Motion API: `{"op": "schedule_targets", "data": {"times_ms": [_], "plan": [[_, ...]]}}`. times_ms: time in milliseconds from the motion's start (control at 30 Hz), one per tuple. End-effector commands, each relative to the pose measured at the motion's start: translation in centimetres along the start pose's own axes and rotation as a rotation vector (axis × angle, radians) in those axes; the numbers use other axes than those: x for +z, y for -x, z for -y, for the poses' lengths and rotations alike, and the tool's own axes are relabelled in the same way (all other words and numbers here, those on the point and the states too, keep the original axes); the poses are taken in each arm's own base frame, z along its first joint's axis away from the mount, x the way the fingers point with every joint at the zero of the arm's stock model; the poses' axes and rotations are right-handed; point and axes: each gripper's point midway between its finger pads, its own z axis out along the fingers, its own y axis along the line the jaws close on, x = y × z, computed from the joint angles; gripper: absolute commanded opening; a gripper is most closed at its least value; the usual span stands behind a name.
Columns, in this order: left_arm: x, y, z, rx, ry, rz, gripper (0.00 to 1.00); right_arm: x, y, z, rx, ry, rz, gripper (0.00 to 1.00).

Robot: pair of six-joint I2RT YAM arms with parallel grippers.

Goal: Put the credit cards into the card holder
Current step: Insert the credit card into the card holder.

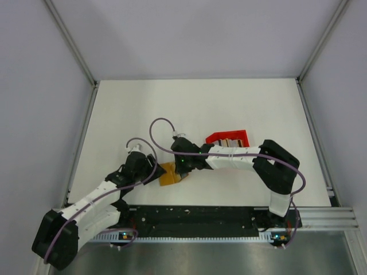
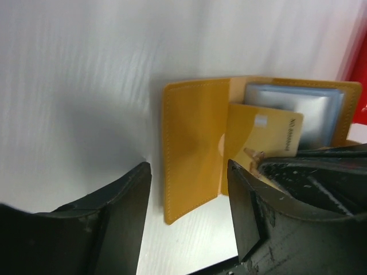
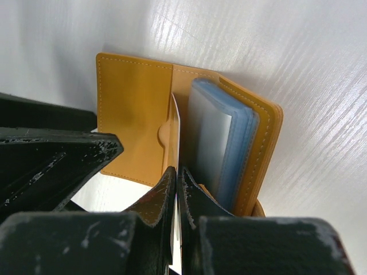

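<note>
The card holder (image 2: 192, 149) lies open on the white table (image 2: 74, 86). A yellow credit card (image 2: 258, 129) stands at its fold, in front of its clear sleeves (image 2: 298, 106), and the right gripper (image 2: 261, 159) pinches the card's lower edge. The left gripper (image 2: 188, 172) has its jaws wide apart on both sides of the holder's left flap. A red tray (image 2: 360, 51) shows behind the holder's right edge.

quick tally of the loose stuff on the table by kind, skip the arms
card holder: 1, lying open
gold card: 1, pinched in the right claw at the holder
red tray: 1, contents too small to count
total: 3
</note>
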Motion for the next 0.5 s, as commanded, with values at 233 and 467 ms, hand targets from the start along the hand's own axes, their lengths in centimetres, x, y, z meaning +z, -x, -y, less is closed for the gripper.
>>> {"op": "schedule_targets", "data": {"times_ms": [233,467], "plan": [[1.6,-1.1,0.6,0.006,-0.07,-0.039,0.56,-1.0,-0.2,0.7,-0.005,0.024,0.022,0.0],[1.7,-1.1,1.9,0.008,-0.154,-0.034,0.22,-0.6,-0.9,1.5,0.012,0.015,-0.001,0.0]]}}
